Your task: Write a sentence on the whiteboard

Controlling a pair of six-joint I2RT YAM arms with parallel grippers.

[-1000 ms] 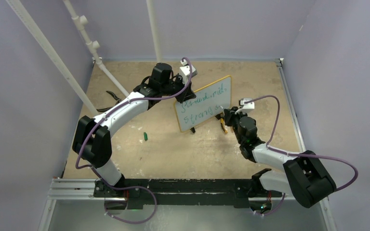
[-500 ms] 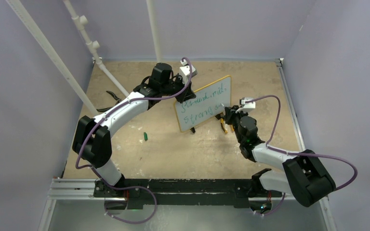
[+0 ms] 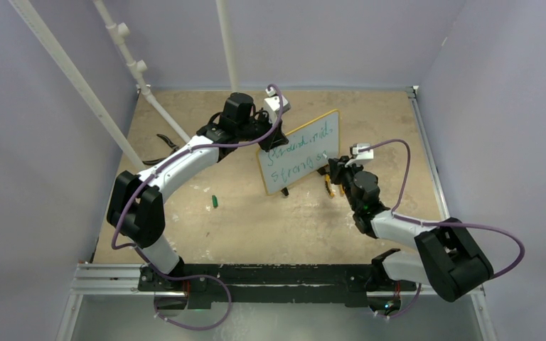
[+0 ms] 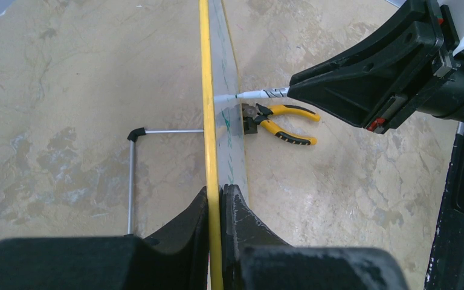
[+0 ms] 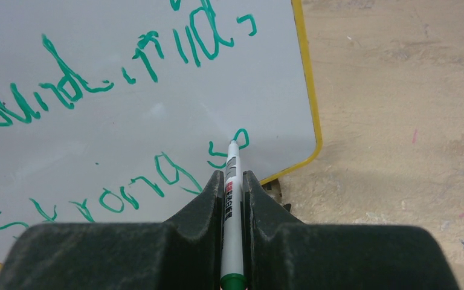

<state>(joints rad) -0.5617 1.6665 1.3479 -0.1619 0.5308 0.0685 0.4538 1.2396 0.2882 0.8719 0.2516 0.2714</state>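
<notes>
Two arms are seen over one sandy table [image 3: 256,227]. One whiteboard [image 5: 157,115] is stood upright near the table's middle, between the arms, with its written face turned towards the right arm. Its yellow frame is clamped at one edge between the closed jaws of the left gripper [image 4: 220,196], one finger lying on each side of the frame.

Two lines of green handwriting make up the sentence [image 3: 297,156]: a longer upper line and a shorter lower one that begins with what is read as "strong". The rest of the wording cannot be made out with certainty.

One marker [image 5: 232,205] is gripped between the closed jaws of the right gripper [image 5: 232,178], its white barrel projecting forward past the fingertips. Its tip is held against the board at the last green letters of the lower line, close to the board's lower right corner.

One pair of yellow-handled pliers [image 4: 281,121] is laid on the table just beside the board, on its written side. One small green object [image 3: 214,201] is lying well apart from the board, on the left arm's side. One wire leg [image 4: 132,175] with a black tip is seen behind the board. Three white pipes [image 3: 227,42] are set at the back left of the enclosure.
</notes>
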